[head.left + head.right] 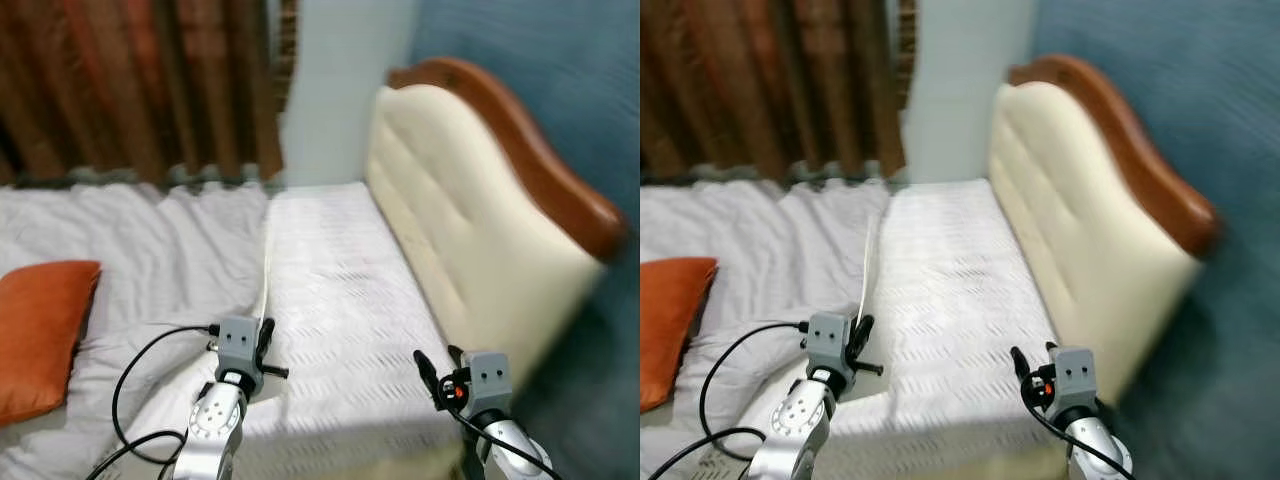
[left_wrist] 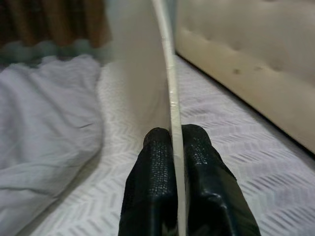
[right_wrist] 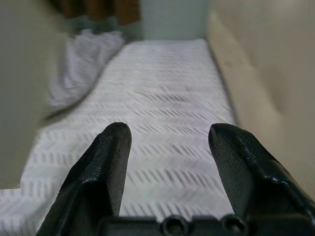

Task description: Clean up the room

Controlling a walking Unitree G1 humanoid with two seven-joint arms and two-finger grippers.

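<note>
Across the bed [image 1: 340,300], left tool [image 2: 177,142] pinches a white board edge [image 2: 170,88]; right tool [image 3: 170,142] gapes empty.

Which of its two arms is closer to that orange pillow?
The left. Its left gripper is over the mattress, beside the rumpled blanket with the orange pillow; the right gripper is near the cream headboard.

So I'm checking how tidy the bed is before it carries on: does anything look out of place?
Yes. The grey blanket lies rumpled across the left part of the bed, leaving the patterned mattress bare beside the headboard. The left gripper pinches a thin white board edge, lifted above the mattress.
</note>
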